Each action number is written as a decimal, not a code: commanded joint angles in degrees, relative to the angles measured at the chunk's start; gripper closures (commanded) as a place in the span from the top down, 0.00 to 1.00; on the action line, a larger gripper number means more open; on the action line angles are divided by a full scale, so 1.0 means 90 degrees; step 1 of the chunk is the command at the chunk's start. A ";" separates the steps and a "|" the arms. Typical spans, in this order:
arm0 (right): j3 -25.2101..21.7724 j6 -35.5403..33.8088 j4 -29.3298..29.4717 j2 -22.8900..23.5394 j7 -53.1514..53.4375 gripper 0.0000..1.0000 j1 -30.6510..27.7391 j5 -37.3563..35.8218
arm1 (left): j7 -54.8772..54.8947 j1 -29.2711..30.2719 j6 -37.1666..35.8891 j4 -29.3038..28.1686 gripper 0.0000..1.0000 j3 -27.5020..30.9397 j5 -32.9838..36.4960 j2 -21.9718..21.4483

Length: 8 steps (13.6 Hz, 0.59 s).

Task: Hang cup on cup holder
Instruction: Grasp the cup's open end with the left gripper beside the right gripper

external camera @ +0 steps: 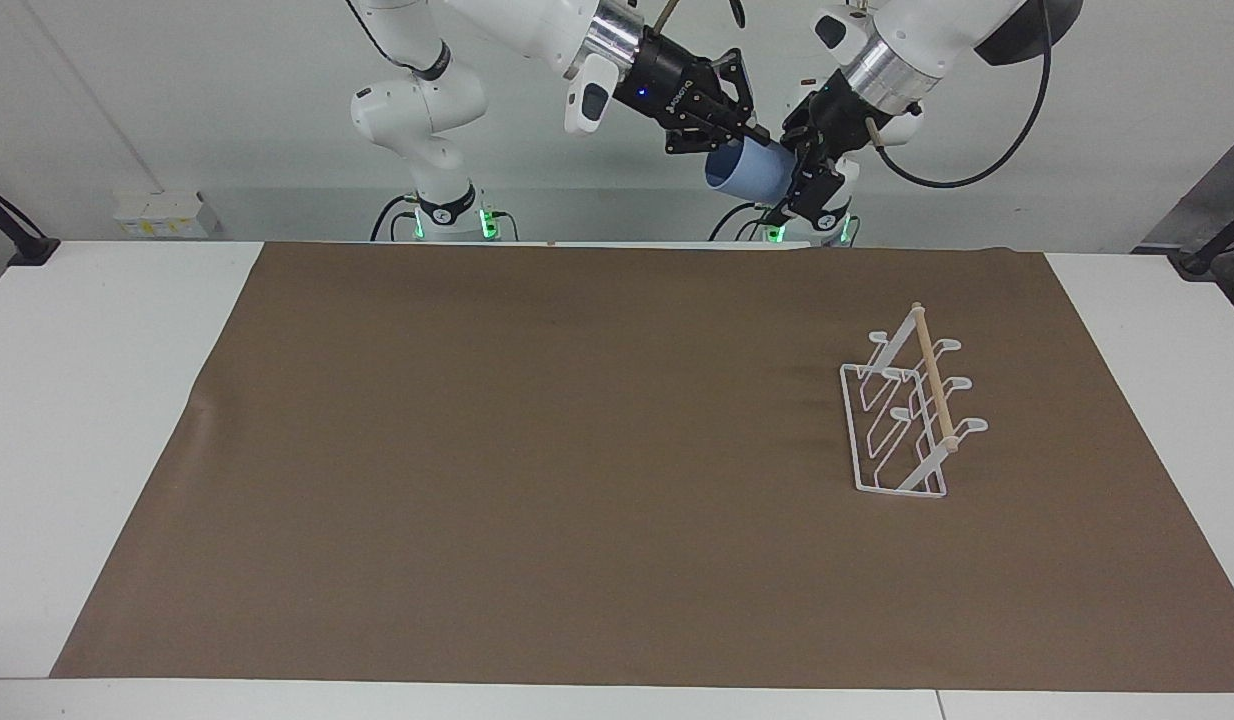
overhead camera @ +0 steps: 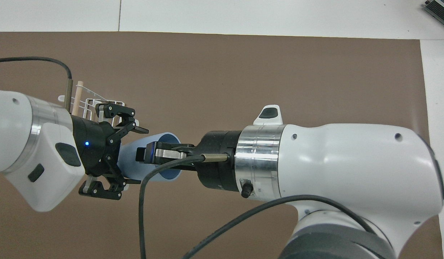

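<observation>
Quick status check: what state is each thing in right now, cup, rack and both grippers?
Small light-blue plastic cup: held in the air, tipped on its side, not hung.
White wire cup holder with wooden dowel: upright on the brown mat, no cup on it.
Right gripper: shut on the cup's rim.
Left gripper: open, fingers astride the cup's base.

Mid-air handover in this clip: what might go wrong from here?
1. The right gripper holds the cup only by its rim, one finger inside; a nudge from the left gripper may tilt or drop it.
2. The left gripper's open fingers straddle the tapered base, so they may slip when they shut.
3. The cup holder stands well below; a dropped cup could roll off.
</observation>
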 commanded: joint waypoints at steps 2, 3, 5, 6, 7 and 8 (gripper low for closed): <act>-0.0009 0.0147 -0.0132 -0.0113 0.0093 0.00 0.0037 0.0170 | -0.0100 -0.0092 0.0244 -0.0316 0.95 0.0070 -0.0116 -0.0217; -0.0009 0.0147 -0.0132 -0.0103 0.0093 0.00 0.0037 0.0170 | -0.0100 -0.0092 0.0244 -0.0316 0.60 0.0070 -0.0107 -0.0217; -0.0009 0.0147 -0.0132 -0.0103 0.0093 0.00 0.0037 0.0170 | -0.0061 -0.0092 0.0321 -0.0326 0.05 0.0070 -0.0107 -0.0217; -0.0009 0.0147 -0.0132 -0.0113 0.0093 0.00 0.0037 0.0170 | -0.0061 -0.0092 0.0457 -0.0336 0.00 0.0070 -0.0107 -0.0217; -0.0009 0.0137 -0.0142 -0.0113 0.0093 0.00 0.0037 0.0170 | -0.0051 -0.0092 0.0526 -0.0345 0.00 0.0070 -0.0107 -0.0217; -0.0009 0.0137 -0.0133 -0.0113 0.0093 0.00 0.0037 0.0180 | -0.0051 -0.0092 0.0546 -0.0346 0.00 0.0080 -0.0107 -0.0217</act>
